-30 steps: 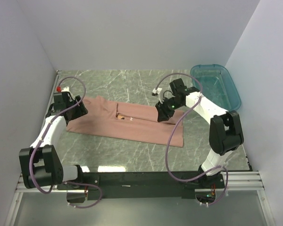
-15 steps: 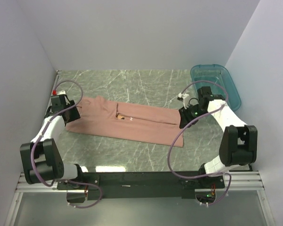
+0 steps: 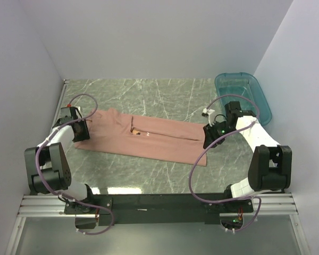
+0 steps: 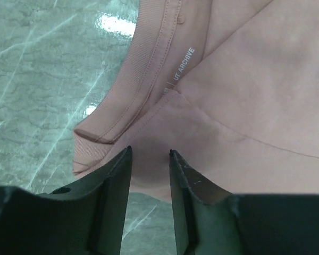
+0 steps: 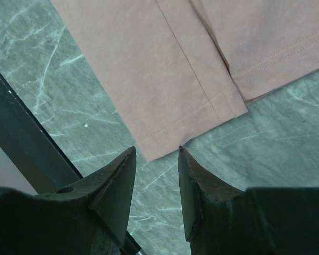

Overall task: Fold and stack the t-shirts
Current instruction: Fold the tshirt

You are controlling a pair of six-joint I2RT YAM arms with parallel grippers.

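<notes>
We see salmon-pink cotton t-shirt (image 3: 159, 141) flat on green marble bench (image 3: 149, 95); left jaws narrowly apart beside ribbed collar (image 4: 143, 79), right jaws likewise at hem corner (image 5: 151, 151).

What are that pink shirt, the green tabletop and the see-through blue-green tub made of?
Dusty salmon-pink t-shirt: soft matte knit, likely cotton; ribbed collar and stitched hems show. Green white-veined tabletop: polished marble look, glare spots; possibly a printed laminate. Teal translucent tub: glossy plastic, seemingly; the tabletop shows through it.
</notes>
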